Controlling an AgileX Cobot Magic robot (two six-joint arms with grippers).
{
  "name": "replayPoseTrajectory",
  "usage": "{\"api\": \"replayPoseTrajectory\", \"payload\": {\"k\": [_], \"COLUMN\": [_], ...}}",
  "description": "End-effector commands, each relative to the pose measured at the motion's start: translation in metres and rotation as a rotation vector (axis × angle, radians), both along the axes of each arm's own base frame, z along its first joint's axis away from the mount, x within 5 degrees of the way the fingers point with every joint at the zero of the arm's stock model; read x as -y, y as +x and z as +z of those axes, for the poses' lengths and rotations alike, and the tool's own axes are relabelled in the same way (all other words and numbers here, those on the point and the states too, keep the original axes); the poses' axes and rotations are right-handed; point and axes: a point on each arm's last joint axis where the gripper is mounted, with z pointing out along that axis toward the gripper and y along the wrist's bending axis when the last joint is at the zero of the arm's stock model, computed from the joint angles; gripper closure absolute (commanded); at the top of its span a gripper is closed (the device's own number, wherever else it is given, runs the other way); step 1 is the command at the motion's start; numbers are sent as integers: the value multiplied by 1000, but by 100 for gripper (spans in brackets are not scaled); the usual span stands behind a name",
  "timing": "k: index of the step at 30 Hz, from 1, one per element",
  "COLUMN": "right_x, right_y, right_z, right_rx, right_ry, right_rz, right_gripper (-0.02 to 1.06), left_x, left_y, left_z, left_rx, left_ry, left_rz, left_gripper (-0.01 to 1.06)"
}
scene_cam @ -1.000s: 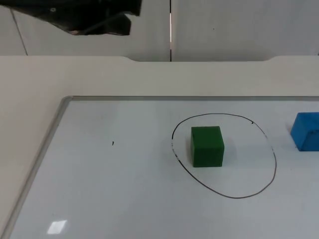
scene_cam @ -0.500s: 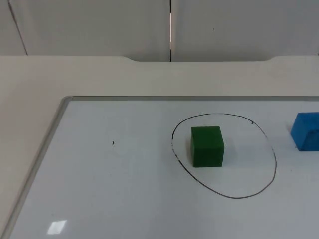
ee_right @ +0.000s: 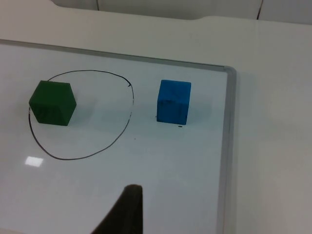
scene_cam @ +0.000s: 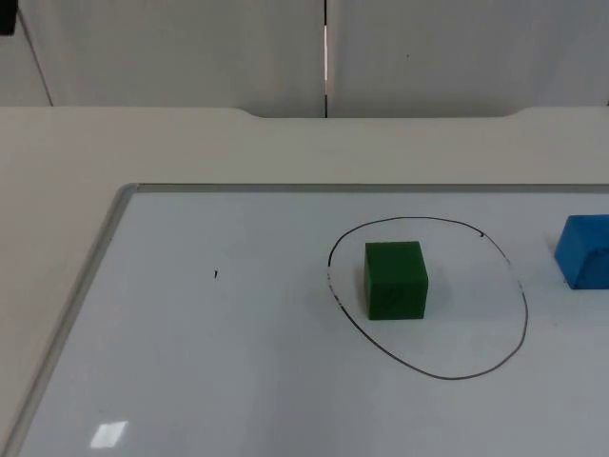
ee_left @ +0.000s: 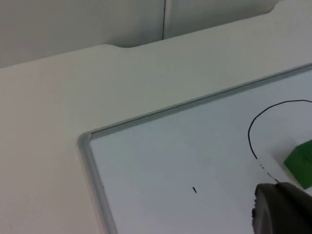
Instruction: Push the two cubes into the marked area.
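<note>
The green cube (scene_cam: 396,280) sits inside the drawn ring (scene_cam: 430,369) at the frame's centre-right, while the blue cube (scene_cam: 584,251) waits outside at the right edge, calling for a leftward push; the left pincer is shut, the right one's state cannot be told.

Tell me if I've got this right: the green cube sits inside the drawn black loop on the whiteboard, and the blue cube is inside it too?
Not quite. The green cube is inside the drawn loop on the whiteboard, but the blue cube stands outside it, apart from the line on the side away from the green one. The right wrist view shows this plainly.
</note>
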Motion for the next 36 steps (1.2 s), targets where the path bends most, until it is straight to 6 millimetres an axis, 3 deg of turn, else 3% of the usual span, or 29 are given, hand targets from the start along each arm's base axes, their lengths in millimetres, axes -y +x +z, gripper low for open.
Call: {"api": "replayPoseTrajectory", "payload": {"k": [1,10,15,24,36], "right_x": [0,0,0,0,0], "right_y": [-1,-1,-1,-1,-1], "right_z": [0,0,0,0,0], "right_rx": [9,9,9,9,9], "right_ry": [3,3,3,3,3], "right_rz": [-6,-6,-6,-6,-6], "right_gripper": [-1,-1,-1,-1,-1], "left_x": [-3,-21,-31,-42,-48], "left_y": [-12,-71,-94,-130,-156], "left_z": [-2,-23,-27,-26,-32], "left_rx": [11,-1,0,0,-35], "left_ry": [2,17,45,27,25], "left_rz": [2,71,120,176,181], "left_gripper": [105,105,105,105,105]}}
